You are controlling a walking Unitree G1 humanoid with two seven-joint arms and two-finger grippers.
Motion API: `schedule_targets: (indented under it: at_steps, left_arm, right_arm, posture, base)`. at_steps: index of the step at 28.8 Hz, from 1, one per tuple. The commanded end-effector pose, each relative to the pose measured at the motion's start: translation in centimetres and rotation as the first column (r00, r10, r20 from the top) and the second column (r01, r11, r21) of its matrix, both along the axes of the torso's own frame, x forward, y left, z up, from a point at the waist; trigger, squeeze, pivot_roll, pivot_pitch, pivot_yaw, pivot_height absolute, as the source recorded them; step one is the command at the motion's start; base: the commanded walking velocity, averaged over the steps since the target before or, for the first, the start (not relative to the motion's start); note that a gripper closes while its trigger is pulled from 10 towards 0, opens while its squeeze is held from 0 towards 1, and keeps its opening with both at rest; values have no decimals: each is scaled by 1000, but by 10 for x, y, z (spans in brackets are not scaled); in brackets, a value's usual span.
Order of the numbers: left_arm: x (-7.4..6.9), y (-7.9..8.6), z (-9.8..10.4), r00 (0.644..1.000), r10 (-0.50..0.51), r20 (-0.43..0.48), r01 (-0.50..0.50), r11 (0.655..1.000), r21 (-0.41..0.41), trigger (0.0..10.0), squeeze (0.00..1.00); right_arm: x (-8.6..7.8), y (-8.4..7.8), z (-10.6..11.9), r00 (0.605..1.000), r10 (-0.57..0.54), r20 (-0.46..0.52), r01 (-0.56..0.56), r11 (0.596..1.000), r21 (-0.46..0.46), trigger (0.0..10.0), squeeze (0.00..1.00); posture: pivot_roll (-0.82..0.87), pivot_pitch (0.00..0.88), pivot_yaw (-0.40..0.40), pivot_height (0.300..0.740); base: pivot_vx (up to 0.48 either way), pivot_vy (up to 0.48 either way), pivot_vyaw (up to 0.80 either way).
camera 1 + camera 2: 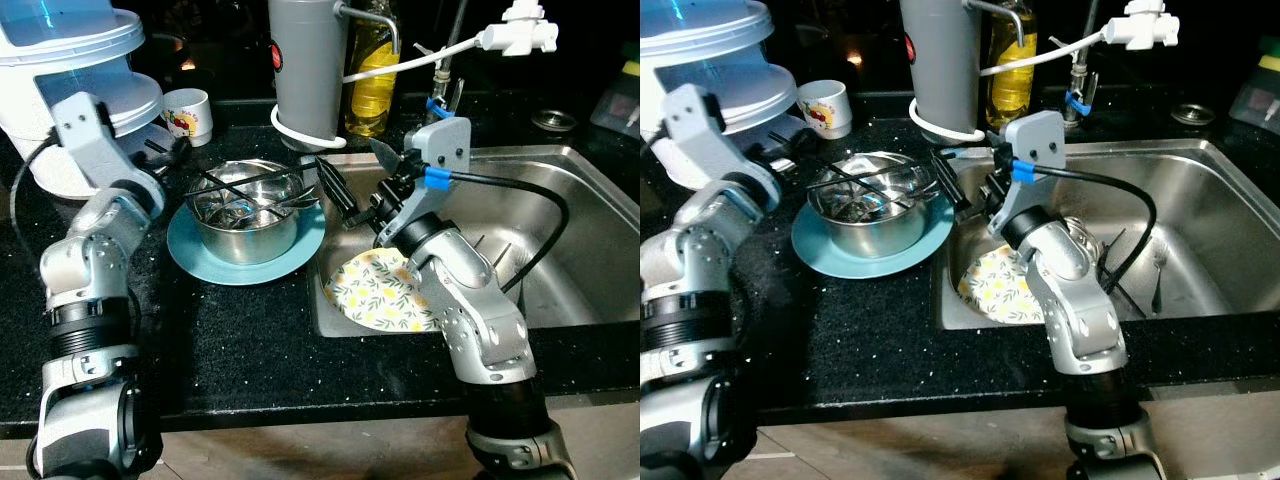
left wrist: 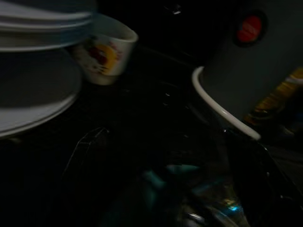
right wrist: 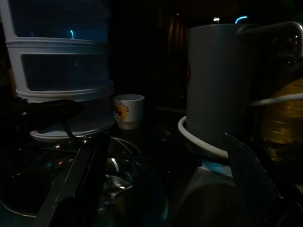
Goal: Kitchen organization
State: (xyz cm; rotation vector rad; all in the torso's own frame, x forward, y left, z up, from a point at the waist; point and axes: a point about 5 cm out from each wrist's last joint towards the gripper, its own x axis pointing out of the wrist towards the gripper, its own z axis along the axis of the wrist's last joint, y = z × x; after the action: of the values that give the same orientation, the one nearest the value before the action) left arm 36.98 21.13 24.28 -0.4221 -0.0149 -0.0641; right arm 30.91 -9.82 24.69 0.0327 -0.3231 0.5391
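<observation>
A steel bowl [image 1: 245, 222] with several utensils in it stands on a blue plate [image 1: 200, 262] on the black counter, left of the sink. My right gripper [image 1: 345, 175] hangs open and empty at the sink's far-left corner, just right of the bowl. In the right wrist view its two fingers [image 3: 78, 182] stand wide apart, with the bowl low between them. My left gripper [image 1: 172, 158] is at the bowl's far-left rim, beside the small printed cup [image 1: 188, 114]. A plate with a yellow flower pattern [image 1: 378, 292] lies in the sink under my right forearm.
A grey jug [image 1: 308, 70] on a white ring and a yellow bottle [image 1: 372, 85] stand behind the bowl. A white and blue stacked container [image 1: 85, 60] fills the far left. The steel sink [image 1: 585, 215] has a white tap head [image 1: 520, 36] over it and a fork [image 1: 1157, 272] inside.
</observation>
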Motion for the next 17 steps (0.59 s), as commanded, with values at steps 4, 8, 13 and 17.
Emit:
schedule_targets:
  at_steps: [4, 8, 13, 17]
  left_arm:
    - [4, 2, 1, 1000, -24, 9, 24, 1000, -5, 0, 0]
    - [3, 1, 2, 999, -34, 16, 34, 999, -3, 0, 0]
    - [1, 5, 2, 1000, -17, 14, 17, 1000, -3, 0, 0]
    - [-1, 8, 4, 1000, 0, 19, 0, 1000, -3, 0, 0]
  right_arm:
    - [-5, -1, 1, 1000, 8, -6, -8, 1000, -10, 10000, 0]
    - [-6, -1, 1, 1000, 9, -7, -9, 1000, -12, 10000, 0]
    - [-5, 0, 0, 1000, 8, -10, -8, 1000, -12, 10000, 0]
    - [-5, 0, -1, 1000, 7, -11, -7, 1000, -11, 10000, 0]
  posture:
    - [-42, 40, 3, 740]
    - [-42, 40, 3, 740]
    - [-30, 31, 3, 740]
    - [-25, 28, 4, 740]
  base:
    - [0, 0, 0]
    - [0, 0, 0]
    - [0, 0, 0]
    - [0, 0, 0]
